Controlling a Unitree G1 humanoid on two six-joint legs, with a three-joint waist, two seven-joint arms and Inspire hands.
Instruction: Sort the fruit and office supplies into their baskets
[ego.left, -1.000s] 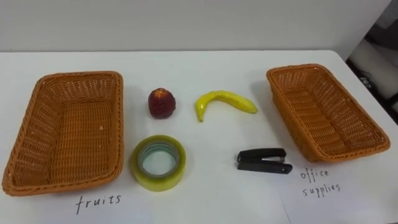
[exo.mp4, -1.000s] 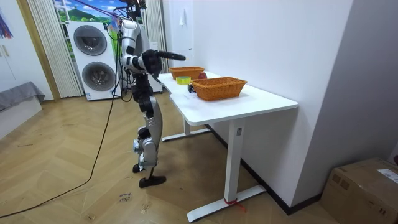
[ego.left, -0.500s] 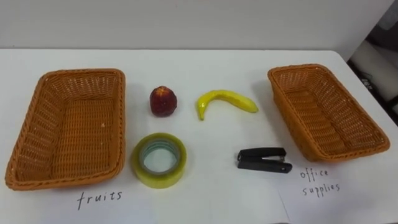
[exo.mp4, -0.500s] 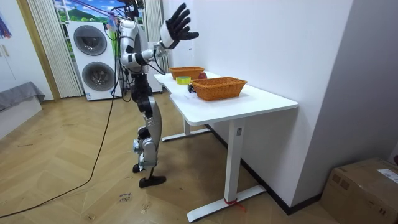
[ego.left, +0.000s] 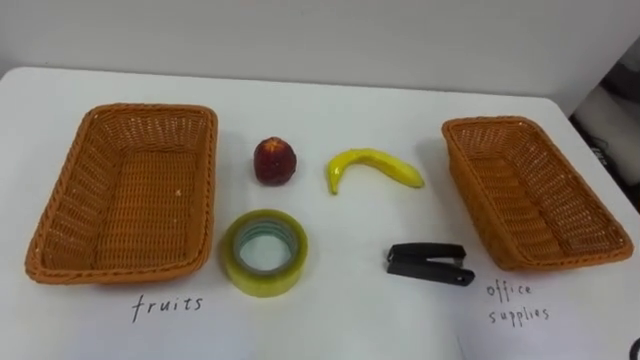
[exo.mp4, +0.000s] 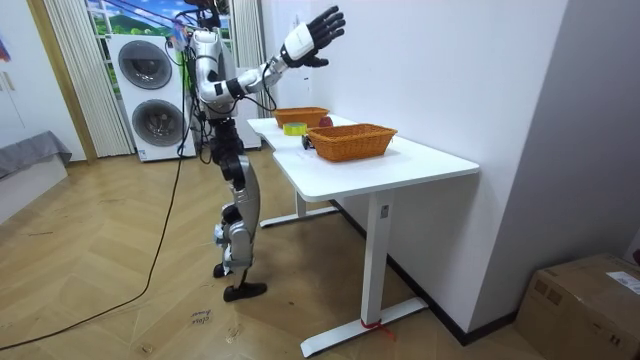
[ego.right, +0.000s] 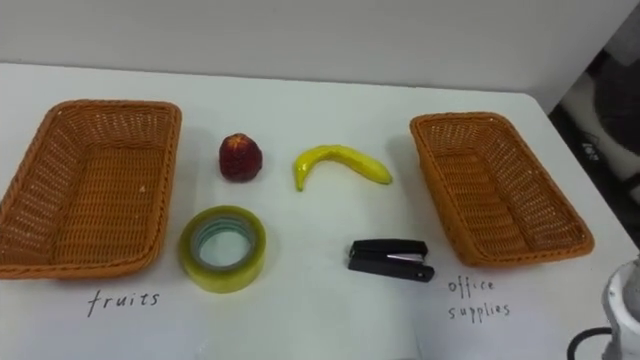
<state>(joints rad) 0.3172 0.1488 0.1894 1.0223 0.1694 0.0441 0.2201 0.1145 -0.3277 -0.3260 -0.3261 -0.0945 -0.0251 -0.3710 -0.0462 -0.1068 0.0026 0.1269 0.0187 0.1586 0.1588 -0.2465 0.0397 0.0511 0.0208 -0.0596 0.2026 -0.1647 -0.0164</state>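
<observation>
My right hand (exo.mp4: 318, 25) is up high in the room view, fingers spread, holding nothing. The stapler (ego.left: 430, 264) lies lower right on the worktop (ego.left: 340, 315), near the office-supplies basket (ego.left: 535, 200). Plan: descend from above and pinch across its narrow body.

The left basket (ego.left: 130, 190) and right basket (ego.left: 530, 190) bound the counter (ego.left: 340, 230) on both sides, each open on top with a bare floor. Between them the apple (ego.left: 274, 160) and banana (ego.left: 372, 168) lie far, the tape roll (ego.left: 263, 252) and stapler (ego.left: 430, 264) near, with open lanes among all four. Only a narrow gap separates the tape roll from the left basket. A bare strip runs along the far edge; the near edge carries flat written labels (ego.left: 167, 305)
</observation>
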